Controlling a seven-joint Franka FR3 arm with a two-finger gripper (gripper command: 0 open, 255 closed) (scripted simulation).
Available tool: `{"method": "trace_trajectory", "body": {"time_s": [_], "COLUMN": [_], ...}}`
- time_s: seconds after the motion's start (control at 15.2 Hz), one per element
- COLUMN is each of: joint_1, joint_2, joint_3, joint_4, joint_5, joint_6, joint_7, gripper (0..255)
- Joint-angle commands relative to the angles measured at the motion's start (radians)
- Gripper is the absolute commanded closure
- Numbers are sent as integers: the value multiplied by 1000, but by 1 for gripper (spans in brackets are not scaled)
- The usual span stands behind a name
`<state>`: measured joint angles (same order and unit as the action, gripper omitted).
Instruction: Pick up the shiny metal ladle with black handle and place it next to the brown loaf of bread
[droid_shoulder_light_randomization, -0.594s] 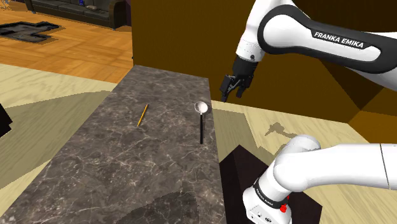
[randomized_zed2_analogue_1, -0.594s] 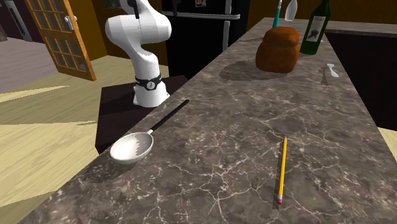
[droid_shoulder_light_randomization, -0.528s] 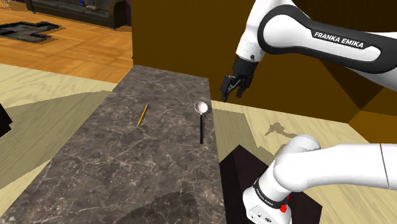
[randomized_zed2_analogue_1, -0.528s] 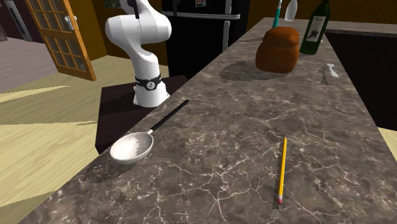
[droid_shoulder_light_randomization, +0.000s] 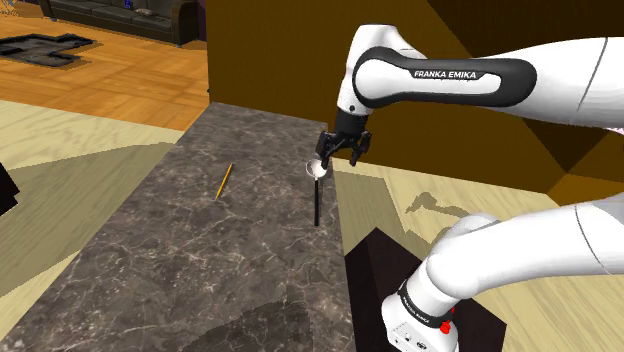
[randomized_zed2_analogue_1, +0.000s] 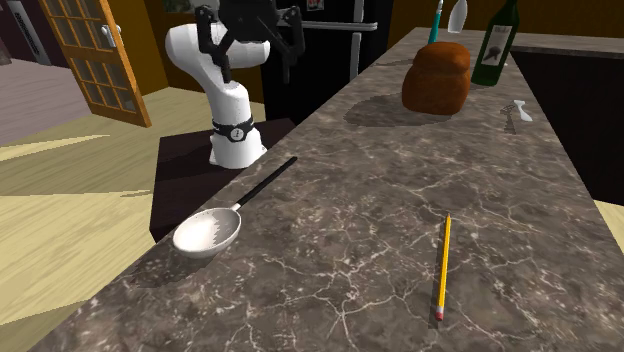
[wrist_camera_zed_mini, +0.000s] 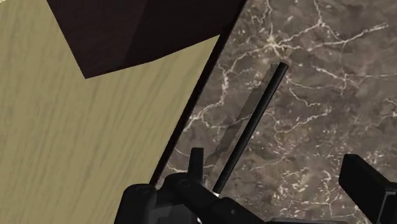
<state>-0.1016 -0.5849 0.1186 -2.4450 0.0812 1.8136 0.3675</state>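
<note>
Ladle looks light, stiff and slick, so I'd pinch its thin handle mid-length; my gripper hangs spread over it.

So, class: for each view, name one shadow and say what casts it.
Shoulder view: the arm shadows the pale floor. Second exterior view: the loaf darkens the counter on its left. Wrist view: a grey streak lies beside the ladle handle.
</note>
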Motion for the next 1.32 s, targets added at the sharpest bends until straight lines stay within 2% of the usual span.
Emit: {"method": "trace_trajectory", "body": {"time_s": [0.0,0.59,1.25], "joint_1": [-23,-118,-121], "joint_2": [69,411,476], "joint_3": [17,53,55], "joint_4": [1,68,8], "joint_5": [0,-38,-47], "joint_6": [52,250,369], "joint_7": [69,365,387], "gripper": [0,0,0]}}
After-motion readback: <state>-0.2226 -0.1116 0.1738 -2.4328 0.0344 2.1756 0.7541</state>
